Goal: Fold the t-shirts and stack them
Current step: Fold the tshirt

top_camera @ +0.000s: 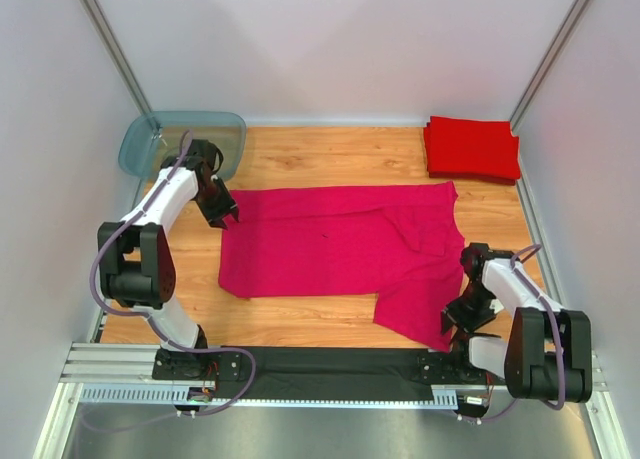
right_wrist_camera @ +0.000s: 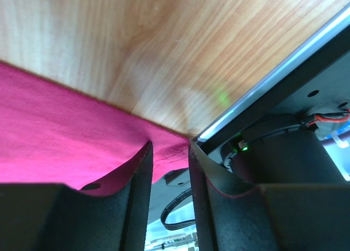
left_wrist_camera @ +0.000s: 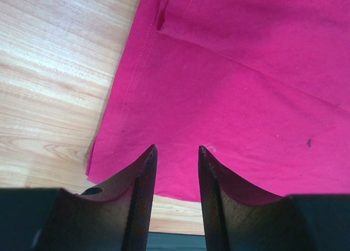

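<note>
Magenta t-shirt [top_camera: 330, 244] lies spread mid-frame, barely folded; red t-shirts [top_camera: 471, 148] sit folded upper right. Left gripper [top_camera: 228, 220] and right gripper [top_camera: 452, 323], jaws parted, grip nothing.

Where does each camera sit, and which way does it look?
Top external: above, behind the bases, looking down on the table; left arm, right arm show.
Left wrist: on the left arm, looking down past the left end effector at the pink shirt's edge.
Right wrist: on the right arm, looking past the right end effector at the pink shirt's hem and rail.
All share that shirt.
</note>
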`<action>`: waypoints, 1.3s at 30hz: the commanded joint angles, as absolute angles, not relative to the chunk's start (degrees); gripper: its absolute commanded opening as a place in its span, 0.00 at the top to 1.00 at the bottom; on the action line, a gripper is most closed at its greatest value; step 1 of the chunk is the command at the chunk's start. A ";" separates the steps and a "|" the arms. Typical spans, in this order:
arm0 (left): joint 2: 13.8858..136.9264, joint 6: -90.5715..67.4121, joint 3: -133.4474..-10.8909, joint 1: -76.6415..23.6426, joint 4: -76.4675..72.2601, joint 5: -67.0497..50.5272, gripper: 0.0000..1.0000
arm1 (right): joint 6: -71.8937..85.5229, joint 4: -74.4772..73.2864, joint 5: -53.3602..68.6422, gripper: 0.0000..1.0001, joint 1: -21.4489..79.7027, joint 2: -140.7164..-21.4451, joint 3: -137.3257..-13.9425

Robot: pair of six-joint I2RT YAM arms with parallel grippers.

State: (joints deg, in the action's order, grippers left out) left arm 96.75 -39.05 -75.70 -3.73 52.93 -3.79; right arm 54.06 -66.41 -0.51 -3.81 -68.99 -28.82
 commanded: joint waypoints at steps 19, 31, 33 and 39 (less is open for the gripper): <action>92.38 -47.16 -76.74 -2.64 59.94 4.49 0.55 | 59.42 -63.54 -5.46 1.00 -1.23 -61.09 -29.17; 89.03 -53.00 -67.60 -1.93 61.79 0.35 0.64 | 55.20 -54.07 -4.30 1.00 -1.23 -71.80 -34.28; 88.95 -52.74 -65.23 -1.93 60.83 -1.31 0.64 | 54.14 -50.81 -4.57 1.00 -1.23 -75.40 -34.54; 87.89 -49.40 -64.69 -1.93 61.69 -2.73 0.55 | 51.69 -46.41 -5.27 1.00 -1.23 -83.48 -39.01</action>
